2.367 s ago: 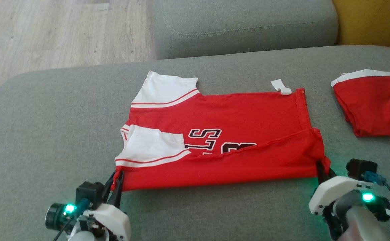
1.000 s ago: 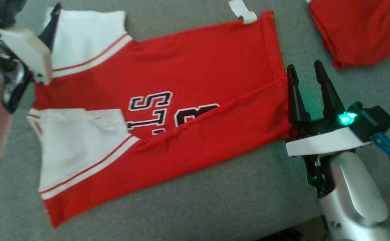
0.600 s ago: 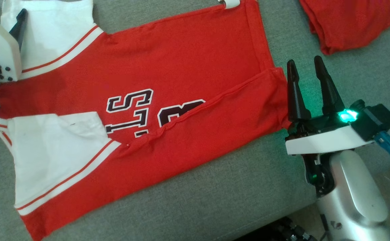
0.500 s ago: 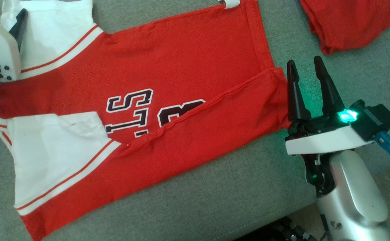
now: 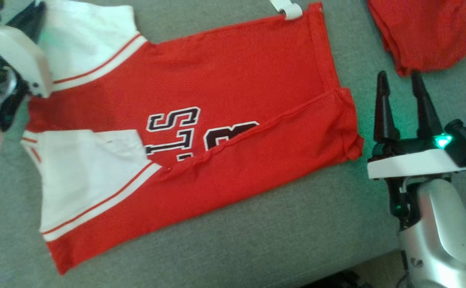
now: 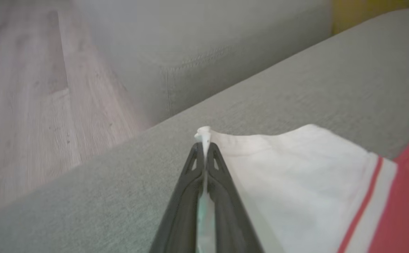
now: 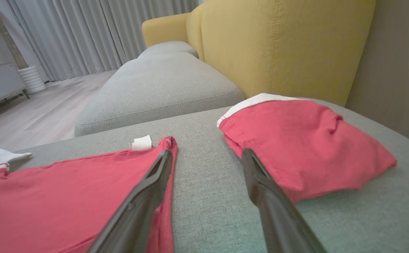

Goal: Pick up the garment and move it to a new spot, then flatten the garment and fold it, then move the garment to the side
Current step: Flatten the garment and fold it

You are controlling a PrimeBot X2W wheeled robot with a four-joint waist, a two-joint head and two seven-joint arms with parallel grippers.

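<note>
The left gripper (image 6: 204,149) pinches only the sleeve tip of the red-and-white cloth shirt (image 5: 233,80); it could slip out. The right gripper (image 5: 399,78) is spread, the hem beside it.

Counting two claws: left claw (image 6: 204,146), right claw (image 5: 399,76), each showing two dark fingers. Counting two garments: one red-and-white jersey (image 5: 217,100) lying between the claws, one folded red piece (image 5: 429,36) just beyond the right claw. Also counting one white tag (image 5: 287,8) ahead of the right claw, one grey cushion (image 7: 208,196) under both claws, another grey cushion (image 7: 162,80) further ahead, and one yellow backrest (image 7: 278,45).
</note>
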